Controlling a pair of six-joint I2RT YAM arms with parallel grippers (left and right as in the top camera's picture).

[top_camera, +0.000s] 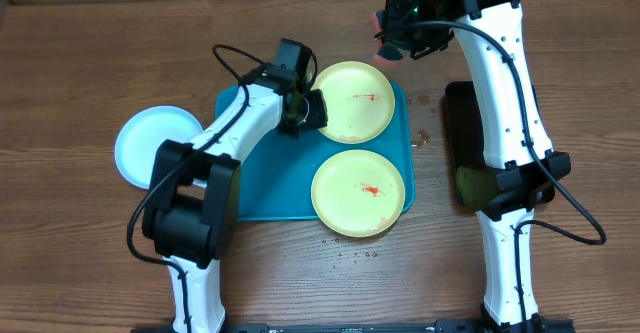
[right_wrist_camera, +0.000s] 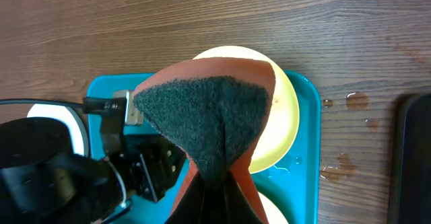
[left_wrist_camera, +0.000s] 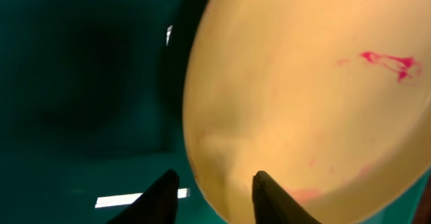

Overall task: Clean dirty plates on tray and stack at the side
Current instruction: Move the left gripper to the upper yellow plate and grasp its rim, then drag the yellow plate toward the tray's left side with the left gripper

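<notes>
Two pale yellow plates with red smears lie on the teal tray: a far plate and a near plate. My left gripper is closing on the far plate's left rim. In the left wrist view its fingers straddle that rim, one over the plate, one over the tray. My right gripper hovers beyond the tray's far right corner, shut on an orange sponge whose dark green scouring side faces the camera. A white plate rests on the table left of the tray.
A narrow black tray lies right of the teal tray, under my right arm. Water drops spot the wood between the two trays.
</notes>
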